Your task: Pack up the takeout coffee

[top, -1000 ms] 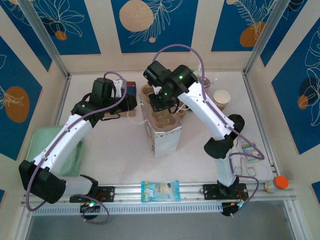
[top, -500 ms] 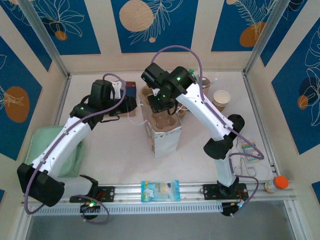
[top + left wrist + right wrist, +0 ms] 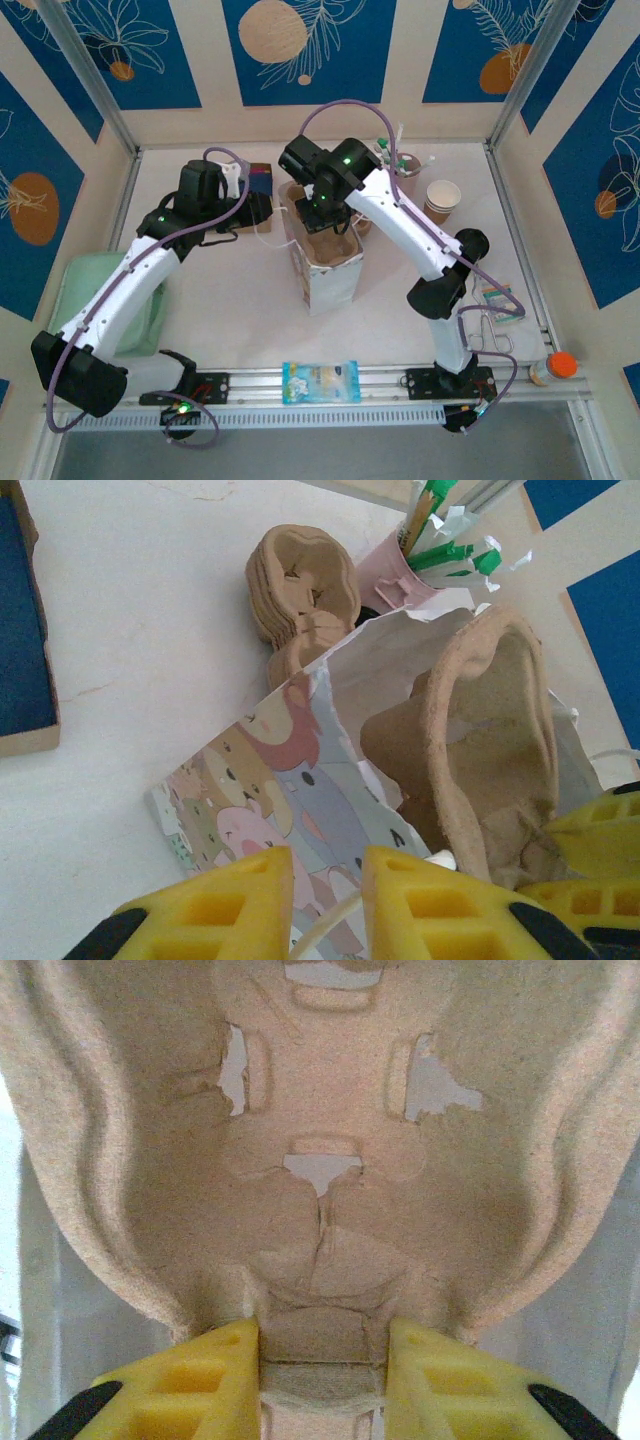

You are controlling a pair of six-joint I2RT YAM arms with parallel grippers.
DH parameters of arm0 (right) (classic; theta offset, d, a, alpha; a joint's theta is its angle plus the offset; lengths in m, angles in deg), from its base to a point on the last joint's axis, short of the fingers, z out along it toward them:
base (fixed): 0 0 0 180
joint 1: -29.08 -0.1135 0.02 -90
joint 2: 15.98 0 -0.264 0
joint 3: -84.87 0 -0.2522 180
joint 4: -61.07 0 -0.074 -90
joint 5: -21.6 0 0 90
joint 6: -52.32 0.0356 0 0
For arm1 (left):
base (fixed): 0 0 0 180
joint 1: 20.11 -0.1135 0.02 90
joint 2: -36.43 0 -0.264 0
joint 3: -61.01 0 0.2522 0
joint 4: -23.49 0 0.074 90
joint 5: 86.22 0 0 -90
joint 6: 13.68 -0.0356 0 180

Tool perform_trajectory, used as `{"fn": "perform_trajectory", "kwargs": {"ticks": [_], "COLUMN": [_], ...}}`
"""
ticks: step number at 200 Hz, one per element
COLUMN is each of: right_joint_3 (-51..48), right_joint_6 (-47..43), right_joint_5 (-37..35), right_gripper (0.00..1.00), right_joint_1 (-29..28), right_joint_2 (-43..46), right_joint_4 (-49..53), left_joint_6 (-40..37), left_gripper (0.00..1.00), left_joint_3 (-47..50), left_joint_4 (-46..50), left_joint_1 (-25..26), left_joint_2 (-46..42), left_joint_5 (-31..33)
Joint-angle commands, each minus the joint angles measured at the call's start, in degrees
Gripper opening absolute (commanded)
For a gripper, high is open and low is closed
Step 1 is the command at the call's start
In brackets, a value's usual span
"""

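Right wrist — right tool [image 3: 322, 1355] part-open at pulp carrier [image 3: 330, 1160] rim; left tool [image 3: 327, 880] near-shut on bag handle [image 3: 325, 925].

Tray [image 3: 328, 246] in bag [image 3: 332, 285] (table ctr), spare trays [image 3: 300, 585] just right of it.

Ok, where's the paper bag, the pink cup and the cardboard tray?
paper bag [image 3: 270, 780], left wrist view, printed side.
pink cup [image 3: 385, 580], left wrist view, its wall.
cardboard tray [image 3: 500, 730], left wrist view, inner hollow.
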Motion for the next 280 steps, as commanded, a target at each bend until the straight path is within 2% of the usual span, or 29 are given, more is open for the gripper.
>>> {"fn": "perform_trajectory", "kwargs": {"ticks": [1, 92, 280], "right_joint_3": [-1.5, -3.7, -15.2], "right_joint_6": [1.1, 1.6, 2.6], "right_joint_5": [-0.6, -0.8, 2.4], "right_gripper": [0.30, 0.30, 0.28], "right_joint_1": [-0.4, -0.6, 0.4], "right_joint_2": [3.0, 5.3, 6.2], "right_joint_4": [2.0, 0.8, -7.9], "left_joint_6": [0.2, 0.2, 0.5], "left_gripper": [0.25, 0.25, 0.26], "left_joint_3": [0.4, 0.5, 1.2], "left_joint_4": [-0.8, -0.8, -1.8], "left_joint_1": [-0.6, -0.6, -0.6], "left_joint_2": [-1.3, -1.5, -1.5], "left_joint_5": [-0.4, 0.1, -0.1]}}
